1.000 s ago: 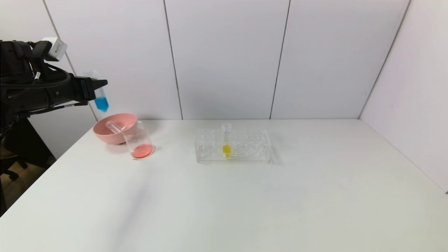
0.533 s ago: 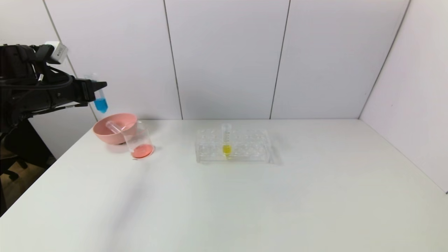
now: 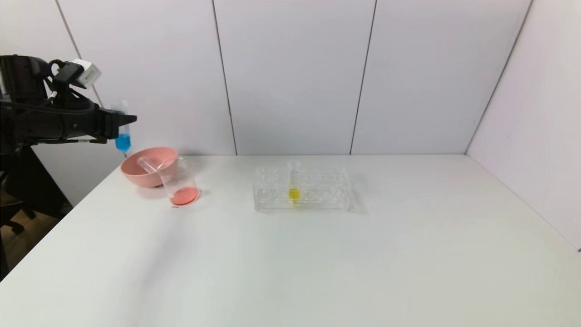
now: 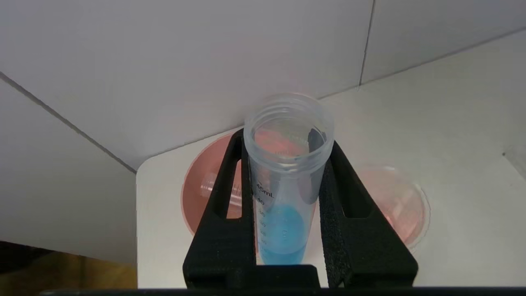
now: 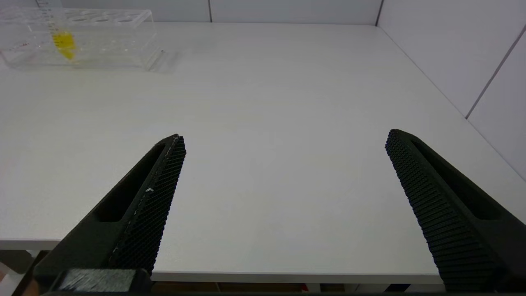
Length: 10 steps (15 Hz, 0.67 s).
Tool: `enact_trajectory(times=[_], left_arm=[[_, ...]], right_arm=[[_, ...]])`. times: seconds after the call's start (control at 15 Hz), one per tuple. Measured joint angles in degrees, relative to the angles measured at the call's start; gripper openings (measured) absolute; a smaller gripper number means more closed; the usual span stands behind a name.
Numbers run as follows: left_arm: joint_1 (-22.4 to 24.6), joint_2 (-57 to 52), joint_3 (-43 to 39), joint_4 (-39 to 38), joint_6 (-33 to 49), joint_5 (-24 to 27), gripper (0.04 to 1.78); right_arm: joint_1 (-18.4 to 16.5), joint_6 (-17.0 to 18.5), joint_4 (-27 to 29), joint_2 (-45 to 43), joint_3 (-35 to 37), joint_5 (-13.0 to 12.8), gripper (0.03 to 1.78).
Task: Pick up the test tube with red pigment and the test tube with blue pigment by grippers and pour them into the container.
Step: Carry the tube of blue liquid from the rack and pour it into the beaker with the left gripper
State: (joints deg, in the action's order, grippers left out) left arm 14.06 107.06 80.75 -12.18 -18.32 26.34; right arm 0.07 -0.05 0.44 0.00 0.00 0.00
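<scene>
One white counter [image 3: 317, 254] carries everything I see. At its middle a clear rack [image 3: 302, 188] holds a tube of yellow liquid [image 3: 293, 181]. At far left a pink bowl [image 3: 147, 165] holds an emptied tube [image 3: 147, 164]; touching it, the container [image 3: 181, 184] has red liquid in its bottom. My left claw [image 3: 121, 122] pinches the test tube with blue pigment [image 3: 122, 131] upright, above the bowl's left rim. My right claw [image 5: 283, 172] hangs spread over the near right edge.

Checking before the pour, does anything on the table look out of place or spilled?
No spill shows. One oddity: an empty tube lies tilted in the pink bowl beside the beaker, not in the rack. The left gripper holds the blue tube upright.
</scene>
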Motion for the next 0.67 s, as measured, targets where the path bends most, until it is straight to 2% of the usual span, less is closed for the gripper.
enact_trajectory(times=[0.33,0.67], left_arm=[[-0.3,1.3,6.9,14.3,-16.2,0.5,0.46],[-0.3,2.2,8.9,16.4,-22.0,2.6,0.46]], right_arm=[[0.0,0.0,0.0,0.0,0.0,0.0,1.77],[0.0,0.0,0.0,0.0,0.0,0.0,1.77]])
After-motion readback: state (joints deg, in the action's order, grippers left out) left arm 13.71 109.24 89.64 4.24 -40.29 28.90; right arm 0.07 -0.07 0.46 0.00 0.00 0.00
